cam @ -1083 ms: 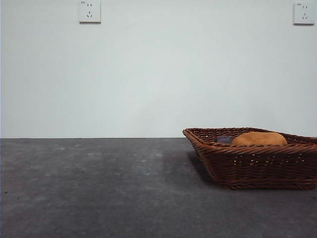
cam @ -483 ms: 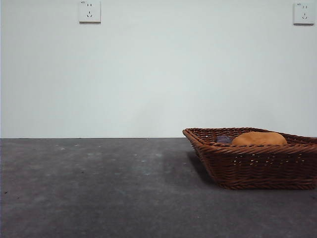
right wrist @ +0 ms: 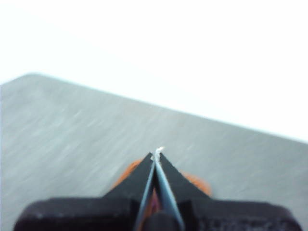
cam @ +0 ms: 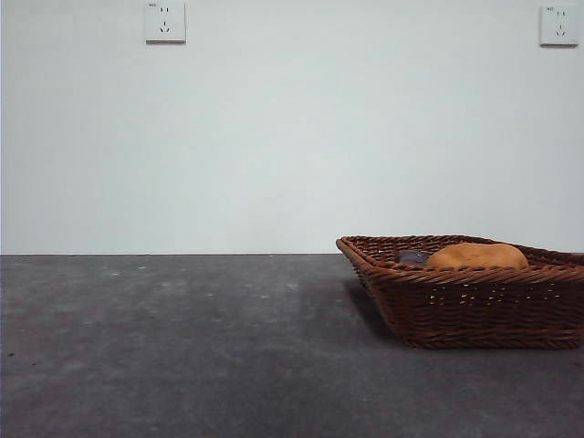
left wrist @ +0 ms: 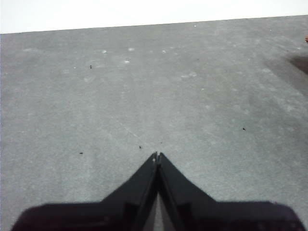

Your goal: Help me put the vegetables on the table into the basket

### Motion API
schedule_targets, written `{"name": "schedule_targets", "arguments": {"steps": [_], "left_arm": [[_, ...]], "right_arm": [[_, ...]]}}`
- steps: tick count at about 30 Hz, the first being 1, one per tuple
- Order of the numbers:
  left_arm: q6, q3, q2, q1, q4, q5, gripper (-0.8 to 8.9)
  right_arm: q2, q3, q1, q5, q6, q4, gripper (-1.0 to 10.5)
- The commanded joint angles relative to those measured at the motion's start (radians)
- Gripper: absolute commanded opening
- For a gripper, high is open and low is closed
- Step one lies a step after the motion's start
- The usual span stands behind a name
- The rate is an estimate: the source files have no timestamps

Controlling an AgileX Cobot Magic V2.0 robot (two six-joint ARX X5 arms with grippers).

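Observation:
The wicker basket (cam: 465,306) stands on the table (cam: 182,347) at the right of the front view. Two vegetables lie in it: an orange-brown potato (cam: 476,255) and, beside it, a dark purple eggplant (cam: 412,257) that barely shows over the rim. Neither arm appears in the front view. My left gripper (left wrist: 157,155) is shut with nothing in it, above bare grey table. My right gripper (right wrist: 157,154) is shut too. Its view is blurred, with an orange shape (right wrist: 126,173) showing just behind the jaws; I cannot tell what it is.
A white wall rises behind the table's far edge, with two sockets (cam: 165,21) high up. The table to the left of the basket is flat dark grey with small specks.

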Motion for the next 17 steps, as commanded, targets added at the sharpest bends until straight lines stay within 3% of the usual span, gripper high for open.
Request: {"name": "schedule_targets", "arguments": {"steps": [1,3,9,17], "left_arm": [[-0.006,-0.01,0.0,0.002,0.008,0.0,-0.04],[-0.006,-0.01,0.0,0.002,0.008,0.0,-0.04],[-0.006,-0.01,0.0,0.002,0.008,0.0,-0.04],[-0.006,-0.01,0.0,0.002,0.008,0.0,-0.04]], "right_arm": [[-0.117,-0.234,-0.048,0.047,0.014,0.131,0.0],[-0.232,-0.423,-0.091,0.06,0.014,0.235,0.0],[-0.459,-0.725,-0.136,0.072,0.018,0.337,0.0],[-0.658,-0.949,-0.136,0.113,0.055,0.338,0.0]]}}
